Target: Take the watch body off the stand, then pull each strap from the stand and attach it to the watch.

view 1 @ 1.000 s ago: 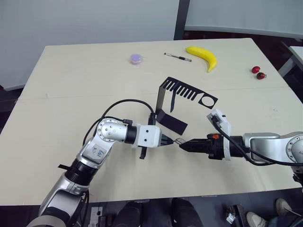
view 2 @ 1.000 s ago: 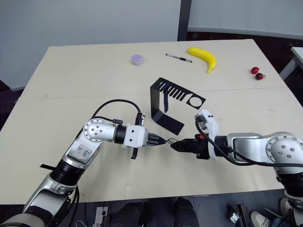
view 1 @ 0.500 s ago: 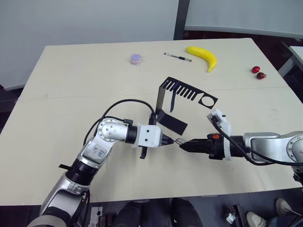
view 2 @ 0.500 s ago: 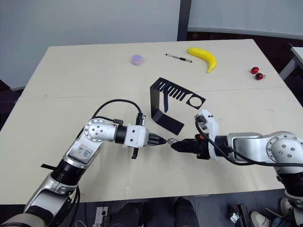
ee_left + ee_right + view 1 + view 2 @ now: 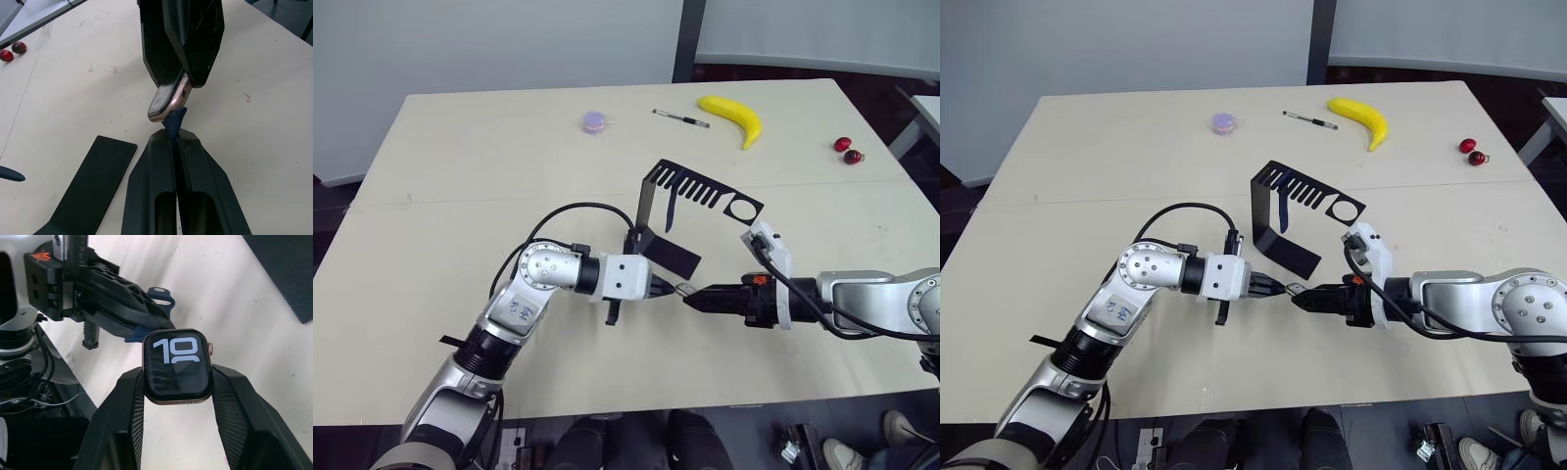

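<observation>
Just above the table's front middle, my two grippers meet tip to tip. My right gripper [image 5: 177,377] is shut on the watch body [image 5: 177,364], pressing its pale gold rim from both sides; the black screen shows white numerals. My left gripper [image 5: 174,133] is shut on a navy strap [image 5: 175,116], and the strap's tip touches the watch body's [image 5: 168,98] edge. Behind them stands the black stand [image 5: 651,201], and a second strap [image 5: 671,210] hangs from its slotted top.
A banana [image 5: 732,117], a black-and-white pen [image 5: 681,118] and a small purple object [image 5: 595,121] lie at the table's far side. Red cherries [image 5: 848,150] sit at the far right. The stand's flat foot [image 5: 668,253] lies just behind the grippers.
My left gripper has edged slightly right with the strap, closing on the watch body. The right gripper has hardly moved.
</observation>
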`<action>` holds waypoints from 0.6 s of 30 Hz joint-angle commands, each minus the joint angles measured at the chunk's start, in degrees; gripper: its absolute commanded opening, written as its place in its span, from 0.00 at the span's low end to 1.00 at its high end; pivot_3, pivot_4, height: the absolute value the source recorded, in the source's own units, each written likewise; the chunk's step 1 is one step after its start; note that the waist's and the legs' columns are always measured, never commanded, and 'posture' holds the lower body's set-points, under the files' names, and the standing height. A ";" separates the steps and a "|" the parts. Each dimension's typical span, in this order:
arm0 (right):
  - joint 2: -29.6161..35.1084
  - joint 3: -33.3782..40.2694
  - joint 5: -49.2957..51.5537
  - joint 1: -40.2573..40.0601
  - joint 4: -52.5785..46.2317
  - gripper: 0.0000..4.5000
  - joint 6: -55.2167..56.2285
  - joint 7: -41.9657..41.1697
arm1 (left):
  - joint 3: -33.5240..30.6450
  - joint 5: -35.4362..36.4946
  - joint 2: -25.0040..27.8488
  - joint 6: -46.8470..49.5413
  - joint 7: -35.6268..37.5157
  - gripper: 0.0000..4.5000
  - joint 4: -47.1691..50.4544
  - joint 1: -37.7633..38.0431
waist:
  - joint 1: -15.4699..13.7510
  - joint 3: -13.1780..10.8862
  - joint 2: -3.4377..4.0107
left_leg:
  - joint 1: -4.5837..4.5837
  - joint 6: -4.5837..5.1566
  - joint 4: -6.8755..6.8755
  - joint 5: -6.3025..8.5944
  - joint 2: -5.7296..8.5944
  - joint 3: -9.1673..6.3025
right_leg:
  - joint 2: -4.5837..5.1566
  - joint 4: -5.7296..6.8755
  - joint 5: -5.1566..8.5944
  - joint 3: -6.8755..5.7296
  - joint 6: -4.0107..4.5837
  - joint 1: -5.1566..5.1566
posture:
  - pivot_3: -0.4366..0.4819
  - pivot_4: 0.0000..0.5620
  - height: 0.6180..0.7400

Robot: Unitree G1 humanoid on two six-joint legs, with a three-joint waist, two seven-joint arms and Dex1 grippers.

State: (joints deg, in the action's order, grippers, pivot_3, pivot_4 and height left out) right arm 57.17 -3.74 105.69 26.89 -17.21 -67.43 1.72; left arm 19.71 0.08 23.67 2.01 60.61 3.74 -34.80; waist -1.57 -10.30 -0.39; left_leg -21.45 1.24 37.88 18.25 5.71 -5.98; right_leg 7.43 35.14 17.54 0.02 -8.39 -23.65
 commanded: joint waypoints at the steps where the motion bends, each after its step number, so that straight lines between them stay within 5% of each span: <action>1: -1.05 -0.31 4.12 1.66 -4.50 0.33 0.35 -2.81 | 1.08 0.65 -2.09 -1.09 -1.05 0.00 1.95 -1.62 | -0.01 0.00 0.00 | 0.00 0.00 0.00 0.00 0.00 0.00 | 0.00 0.00 0.00 0.00 0.00 0.00 | 0.48 0.27 1.00; 18: -0.51 1.16 -2.54 0.73 -4.83 0.33 0.37 -3.66 | -0.43 1.52 -0.87 0.82 -0.66 0.00 3.63 -0.63 | -0.02 0.00 0.00 | -0.01 0.00 0.01 0.00 0.00 0.00 | 0.00 0.00 0.00 0.00 0.00 0.00 | 0.48 0.27 1.00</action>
State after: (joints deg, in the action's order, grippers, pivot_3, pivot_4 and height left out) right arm 57.27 -3.59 102.74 27.28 -19.25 -67.41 0.33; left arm 19.63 -0.21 23.56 3.23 60.57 3.80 -35.04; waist -1.59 -10.30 -0.39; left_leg -21.46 1.25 37.89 18.25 5.72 -5.98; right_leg 7.43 35.14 17.54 0.02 -8.39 -23.65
